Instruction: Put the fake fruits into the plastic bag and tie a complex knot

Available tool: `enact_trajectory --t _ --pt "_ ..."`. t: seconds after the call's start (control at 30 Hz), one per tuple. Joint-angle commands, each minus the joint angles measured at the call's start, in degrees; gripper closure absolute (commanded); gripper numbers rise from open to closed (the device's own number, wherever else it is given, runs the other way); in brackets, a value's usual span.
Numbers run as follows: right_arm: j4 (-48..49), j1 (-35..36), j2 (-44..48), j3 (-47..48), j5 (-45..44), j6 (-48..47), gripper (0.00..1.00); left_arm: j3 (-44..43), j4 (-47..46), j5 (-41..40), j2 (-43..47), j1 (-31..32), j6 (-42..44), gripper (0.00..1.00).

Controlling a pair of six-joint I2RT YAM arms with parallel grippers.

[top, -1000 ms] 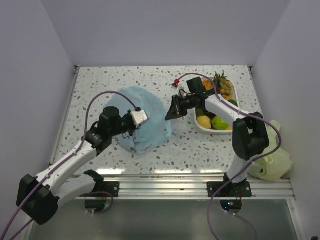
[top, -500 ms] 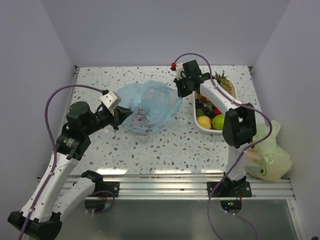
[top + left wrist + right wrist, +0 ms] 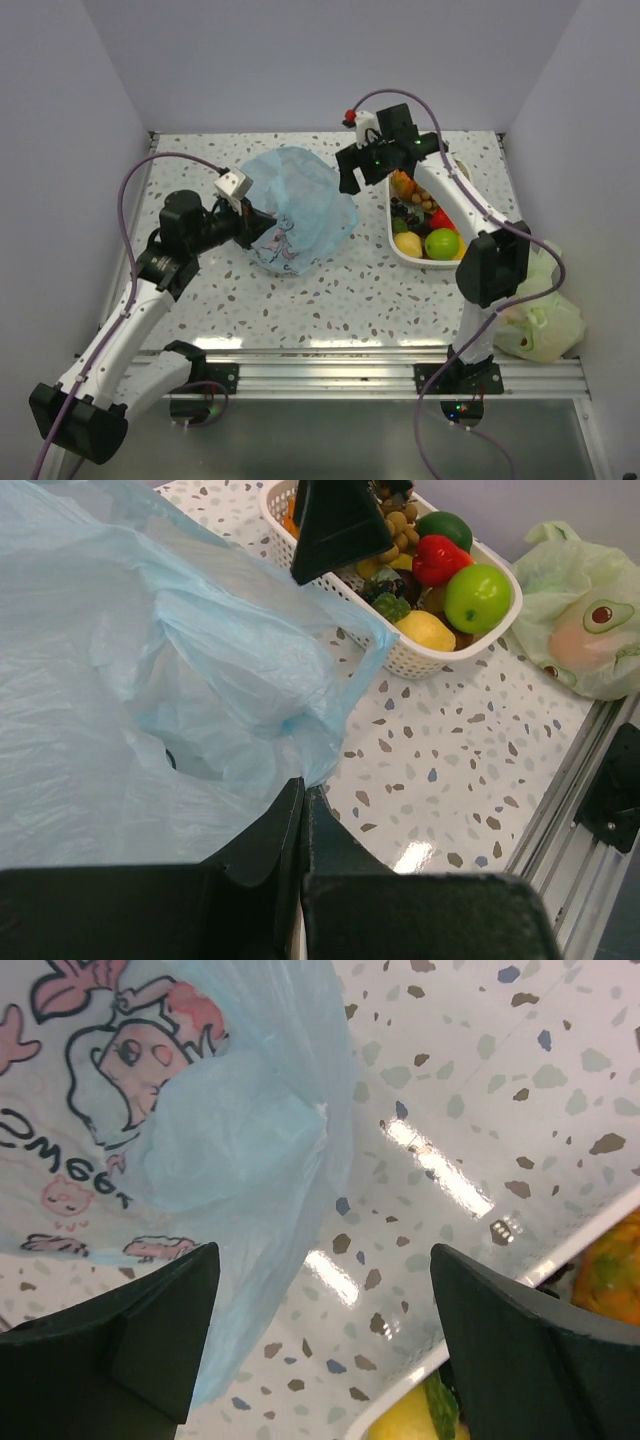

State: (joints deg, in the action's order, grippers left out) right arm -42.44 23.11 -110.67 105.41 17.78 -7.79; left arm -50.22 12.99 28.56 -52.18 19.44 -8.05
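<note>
Plainly the plastic bag [image 3: 300, 205] is the awkward partner in this job: a thin, crinkly, near-weightless film that looks sure to sag shut wherever nothing holds it. It lies heaped near the middle of the table [image 3: 370, 290], a little toward the far edge, with its right side close to the white basket [image 3: 415, 665]. The left gripper [image 3: 303, 815] has its jaws pressed together on the bag's left side, and the film runs right up to the fingertips, so it appears pinched there and tented up. The right gripper [image 3: 325, 1300] hangs over the bag's right edge with its jaws wide apart and nothing between them. All the fake fruits [image 3: 440, 580] sit in the basket toward the far right corner; none is visible in the bag. I judge the best hold on the bag is a rim fold or handle loop, pinched deep, since a shallow bite on slick film may slip. The fruits look hard, glossy and light, so each wants squeezing across its middle. A pale green bag [image 3: 545, 320] slumps at the near right corner.
</note>
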Motion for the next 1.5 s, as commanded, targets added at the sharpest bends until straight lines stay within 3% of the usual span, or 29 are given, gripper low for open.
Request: enact_trajectory --t 0.0,0.1,0.33,0.43,0.57,0.8,1.3,1.4,1.47 --pt "-4.9 -4.2 10.4 2.5 4.5 0.3 0.1 -0.1 -6.9 1.9 -1.2 -0.5 -3.1 1.0" --pt "-9.6 -9.0 13.7 2.4 5.9 -0.6 0.1 -0.9 -8.8 2.1 -1.9 -0.5 -4.7 1.0" --pt "-11.3 -18.8 18.7 -6.8 -3.5 -6.6 0.16 -2.4 -10.6 1.7 -2.8 -0.5 -6.9 1.0" --pt "-10.0 -21.8 17.6 -8.4 -7.9 -7.3 0.18 -2.4 -11.0 1.9 -2.7 -0.5 -7.1 1.0" --pt "-11.2 -27.1 10.6 -3.2 -6.5 -6.4 0.21 -1.4 -10.4 1.5 -2.2 -0.5 -6.4 1.0" --pt "-10.8 -27.7 -2.3 9.3 -4.6 -3.9 0.39 -1.0 -10.9 1.6 -2.1 -0.5 -6.3 1.0" --pt "-5.6 -26.7 -14.6 15.6 -3.7 -0.7 0.45 -0.7 -10.7 0.5 -2.2 -0.5 -5.4 1.0" --pt "-5.8 -26.9 -13.6 14.6 -2.7 -1.3 0.64 -0.7 -10.9 0.4 -2.4 -0.5 -5.5 1.0" --pt "-6.0 -26.8 -10.6 13.2 -2.0 -1.6 0.86 -0.8 -10.7 0.4 -2.6 -0.5 -5.8 1.0"
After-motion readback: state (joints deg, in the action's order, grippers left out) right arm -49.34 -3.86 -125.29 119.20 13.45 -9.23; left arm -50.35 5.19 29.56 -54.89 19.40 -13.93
